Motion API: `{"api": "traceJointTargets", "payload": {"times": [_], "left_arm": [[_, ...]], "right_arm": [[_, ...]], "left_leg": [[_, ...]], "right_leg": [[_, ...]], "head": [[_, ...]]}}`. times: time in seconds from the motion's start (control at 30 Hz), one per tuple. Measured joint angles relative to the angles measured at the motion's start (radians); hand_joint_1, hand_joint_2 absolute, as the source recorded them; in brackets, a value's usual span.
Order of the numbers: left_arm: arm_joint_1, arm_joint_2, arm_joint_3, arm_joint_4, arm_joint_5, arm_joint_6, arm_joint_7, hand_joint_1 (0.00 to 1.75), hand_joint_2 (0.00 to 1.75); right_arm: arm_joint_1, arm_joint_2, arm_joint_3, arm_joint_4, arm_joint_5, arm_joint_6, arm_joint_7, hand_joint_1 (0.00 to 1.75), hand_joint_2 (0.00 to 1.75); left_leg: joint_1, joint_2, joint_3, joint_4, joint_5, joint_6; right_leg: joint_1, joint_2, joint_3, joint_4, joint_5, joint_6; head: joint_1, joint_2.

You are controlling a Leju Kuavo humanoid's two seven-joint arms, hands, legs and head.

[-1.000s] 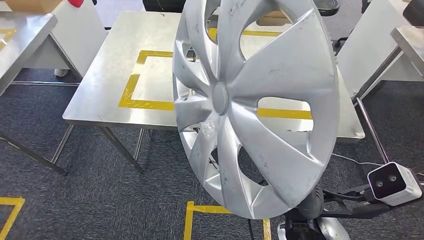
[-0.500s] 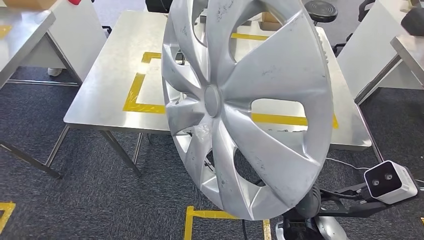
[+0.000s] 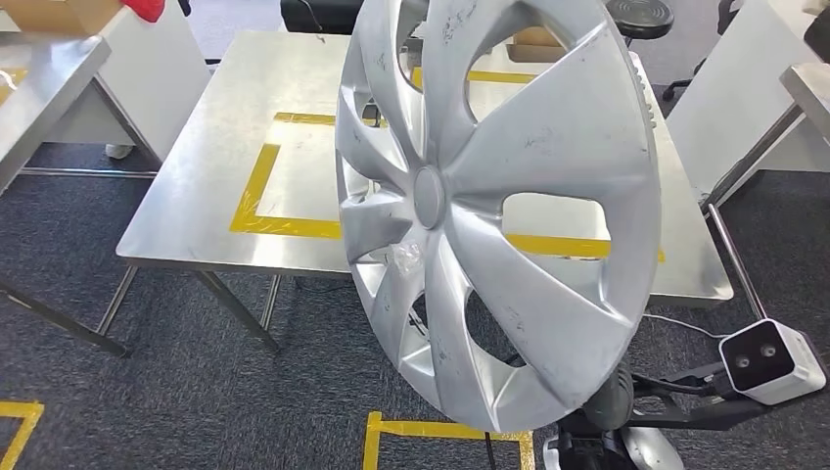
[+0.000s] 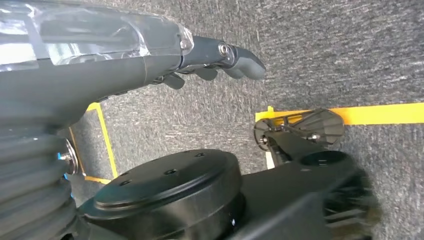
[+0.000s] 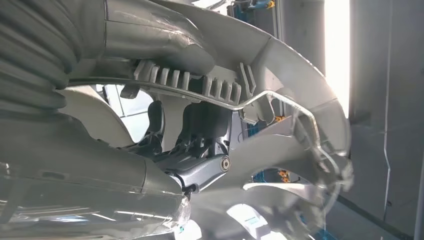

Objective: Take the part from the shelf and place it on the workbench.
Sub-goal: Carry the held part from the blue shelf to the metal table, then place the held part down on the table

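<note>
While its fingers [image 5: 200, 125] curl behind the rim, the right hand [image 5: 165, 145] grips the silver hubcap [image 3: 499, 206], with the thick grey thumb lying along the ribbed inner rim and the wire retaining ring [image 5: 280, 100] on the hubcap's rear side. Seen from the head camera, the hubcap stands nearly upright, slightly tilted, held in the air in front of the robot, and it covers the hand behind it; its lower right edge sits to the left of the right arm's wrist camera [image 3: 768, 360], a white box on a dark bracket.

Hanging at the robot's side, the left hand [image 4: 210, 62] points over the grey carpet [image 4: 325, 50]; its dark fingers [image 4: 240, 62] are stretched out with nothing between them.

Behind the hubcap stands the steel workbench [image 3: 196, 186], marked with a rectangle of yellow tape [image 3: 256, 181]; the hubcap is above and in front of the workbench's near edge, not touching it. Part of the tape line shows through one spoke opening. Another steel table [image 3: 39, 88] stands at the far left with a cardboard box [image 3: 59, 12] on it, and a white cabinet [image 3: 734, 88] stands at the right. A black round stool [image 3: 641, 14] sits beyond the workbench. Yellow tape marks [image 3: 431, 431] lie on the carpet near the robot's feet.
</note>
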State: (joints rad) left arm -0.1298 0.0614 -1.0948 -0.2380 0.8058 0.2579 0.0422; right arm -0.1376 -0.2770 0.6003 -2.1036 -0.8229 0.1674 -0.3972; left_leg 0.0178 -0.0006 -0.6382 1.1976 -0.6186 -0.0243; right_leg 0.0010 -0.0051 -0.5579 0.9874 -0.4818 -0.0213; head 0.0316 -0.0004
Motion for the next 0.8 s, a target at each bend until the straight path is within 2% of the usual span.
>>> {"api": "traceJointTargets", "payload": {"times": [0.03,0.07,0.1,0.13,0.17,0.2,0.23,0.27,0.4,0.43,0.47,0.53,0.57,0.6,0.63,0.7,0.73,0.77,0.8], "left_arm": [[0.001,0.000,0.000,0.000,0.000,0.000,0.000,0.00,1.75],[0.001,0.000,0.000,0.000,0.000,0.000,0.001,0.00,1.75],[0.002,0.000,0.000,0.000,0.000,0.000,0.001,0.00,1.75],[0.001,0.001,0.000,0.000,0.000,0.000,0.001,0.00,1.75],[0.001,0.001,0.000,0.000,0.000,0.000,0.001,0.00,1.75],[0.002,0.001,0.000,0.000,0.000,0.000,0.002,0.00,1.75],[0.002,0.001,0.000,0.000,-0.001,0.000,0.002,0.00,1.75],[0.002,0.001,0.000,0.000,-0.001,0.000,0.002,0.00,1.75],[0.002,0.001,0.000,0.000,-0.001,0.000,0.002,0.00,1.75],[0.002,0.001,0.000,0.000,-0.001,0.000,0.002,0.00,1.75],[0.002,0.001,0.000,0.000,-0.001,0.000,0.002,0.00,1.75],[0.002,0.001,0.000,0.000,-0.001,0.000,0.002,0.00,1.75],[0.003,0.001,0.000,0.000,-0.001,0.000,0.002,0.00,1.75],[0.003,0.001,0.000,0.000,-0.001,0.000,0.002,0.00,1.75],[0.003,0.001,0.000,0.000,-0.001,0.000,0.002,0.00,1.75],[0.002,0.001,0.000,0.000,-0.002,0.000,0.002,0.00,1.75],[0.001,0.000,0.000,0.000,-0.002,0.000,0.002,0.00,1.75],[0.000,-0.001,0.000,0.000,-0.003,-0.001,0.003,0.00,1.75],[0.000,-0.002,0.000,0.000,-0.003,-0.001,0.003,0.00,1.75]], "right_arm": [[0.001,0.000,0.000,0.000,0.000,0.000,0.000,1.75,1.75],[0.001,0.000,0.000,0.000,0.000,0.000,0.000,1.75,1.75],[0.002,0.000,0.000,0.000,0.000,0.000,0.000,1.75,1.75],[0.003,0.000,0.000,0.000,0.000,0.000,0.000,1.75,1.75],[0.003,0.000,0.000,0.000,0.000,0.000,0.000,1.75,1.75],[0.004,0.000,0.000,0.000,0.000,0.000,0.000,1.75,1.75],[0.004,0.000,0.000,0.000,0.000,0.000,0.000,1.75,1.75],[0.003,0.000,0.000,0.000,0.000,0.000,0.000,1.75,1.75],[0.002,0.000,0.000,0.000,0.003,0.000,0.000,1.75,1.75],[0.001,0.000,-0.001,0.000,0.004,0.000,0.000,1.75,1.75],[0.001,0.000,-0.001,0.000,0.004,0.000,0.000,1.75,1.75],[0.002,0.000,-0.001,0.000,0.005,0.000,0.000,1.75,1.75],[0.003,0.000,-0.001,0.000,0.005,-0.001,0.000,1.75,1.75],[0.003,0.000,-0.001,0.000,0.005,-0.001,0.000,1.75,1.75],[0.004,0.000,-0.001,0.000,0.005,-0.001,0.000,1.75,1.75],[0.004,0.000,-0.001,0.000,0.006,-0.001,0.000,1.75,1.75],[0.004,0.000,-0.001,0.000,0.006,-0.001,0.001,1.75,1.75],[0.003,0.000,-0.001,0.000,0.006,-0.001,0.001,1.75,1.75],[0.002,0.000,-0.001,0.000,0.006,-0.001,0.001,1.75,1.75]], "left_leg": [[0.000,-0.001,-0.037,0.058,-0.017,-0.002],[0.000,-0.001,-0.063,0.091,-0.016,-0.004],[0.000,0.000,-0.072,0.091,0.005,-0.005],[0.000,0.000,-0.062,0.054,0.045,-0.005],[0.000,0.002,-0.039,-0.009,0.090,-0.003],[-0.001,0.003,-0.014,-0.066,0.120,-0.001],[-0.002,0.005,0.007,-0.113,0.136,0.003],[-0.003,0.006,0.019,-0.137,0.136,0.007],[-0.003,0.002,0.032,-0.150,0.122,0.027],[-0.001,0.003,0.036,-0.153,0.120,0.032],[0.001,0.004,0.041,-0.154,0.117,0.036],[0.000,0.006,0.048,-0.155,0.110,0.042],[-0.001,0.007,0.051,-0.154,0.106,0.043],[-0.001,0.007,0.056,-0.154,0.102,0.042],[-0.001,0.006,0.063,-0.154,0.097,0.041],[-0.001,0.004,0.077,-0.156,0.087,0.037],[-0.002,0.003,0.081,-0.156,0.083,0.034],[-0.002,0.003,0.082,-0.157,0.081,0.029],[-0.002,0.003,0.079,-0.157,0.080,0.025]], "right_leg": [[0.000,0.000,0.003,0.000,-0.003,-0.002],[0.001,0.000,0.006,0.001,-0.008,-0.002],[0.001,0.001,0.012,0.002,-0.013,-0.001],[0.000,0.002,0.019,0.003,-0.019,0.001],[0.000,0.003,0.027,0.006,-0.028,0.004],[0.001,0.004,0.033,0.011,-0.036,0.009],[0.002,0.005,0.036,0.016,-0.044,0.015],[0.003,0.005,0.037,0.019,-0.049,0.021],[0.001,0.005,0.037,0.029,-0.067,0.041],[0.000,0.005,0.025,0.057,-0.083,0.046],[-0.002,0.005,0.000,0.110,-0.108,0.052],[-0.006,0.005,-0.076,0.246,-0.156,0.060],[-0.007,0.005,-0.108,0.294,-0.161,0.061],[-0.008,0.005,-0.124,0.305,-0.146,0.061],[-0.008,0.005,-0.122,0.280,-0.111,0.058],[-0.006,0.006,-0.081,0.158,-0.023,0.046],[-0.003,0.007,-0.061,0.105,0.005,0.037],[0.000,0.007,-0.047,0.067,0.016,0.029],[0.004,0.007,-0.041,0.054,0.008,0.022]], "head": [[-0.006,0.000],[-0.010,0.000],[-0.015,0.000],[-0.020,0.000],[-0.026,0.000],[-0.032,0.000],[-0.037,0.000],[-0.037,0.000],[-0.030,0.000],[-0.027,0.000],[-0.021,0.000],[-0.010,0.000],[-0.006,0.000],[-0.002,0.000],[0.002,0.000],[0.011,0.000],[0.014,0.000],[0.017,0.000],[0.019,0.000]]}}
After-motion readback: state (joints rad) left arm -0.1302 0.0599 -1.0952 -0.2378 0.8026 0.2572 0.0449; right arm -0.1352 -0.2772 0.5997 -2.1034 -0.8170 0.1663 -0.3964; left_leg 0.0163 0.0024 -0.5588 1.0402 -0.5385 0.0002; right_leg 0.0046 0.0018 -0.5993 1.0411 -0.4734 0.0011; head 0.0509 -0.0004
